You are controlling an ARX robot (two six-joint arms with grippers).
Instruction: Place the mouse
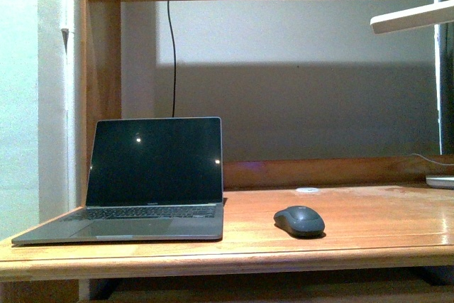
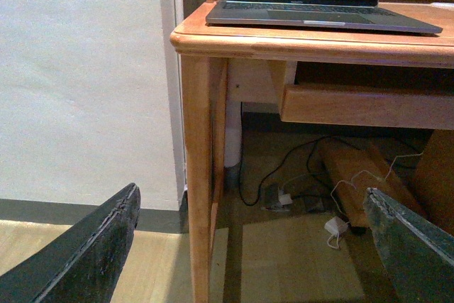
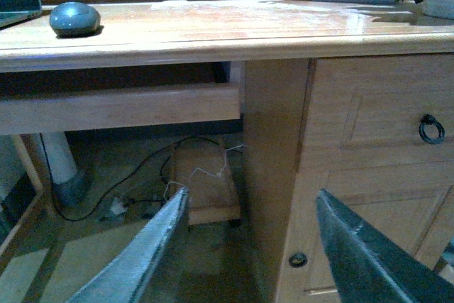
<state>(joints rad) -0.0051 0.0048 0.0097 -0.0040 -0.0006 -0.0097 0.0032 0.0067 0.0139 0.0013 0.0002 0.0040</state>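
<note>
The wooden desk (image 1: 369, 235) carries an open grey laptop (image 1: 152, 175) at its left front corner, with the small dark grey oval mouse (image 1: 299, 221) near the front edge, mid-desk. Both your grippers (image 2: 248, 246) (image 3: 248, 246) hang below the desktop, jaws spread wide, empty. Looks like you haven't grabbed it yet; you'd raise the right arm first.

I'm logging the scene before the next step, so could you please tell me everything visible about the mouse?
The mouse is a small, dark grey, cordless oval with a smooth matte dome, apparently plastic. It sits flat and upright on the wooden desk, to the right of the open laptop and clear of it, near the front edge. Only the desk touches it. Both grippers hang open below desk level, far from it. A faint seam runs along its side.
</note>
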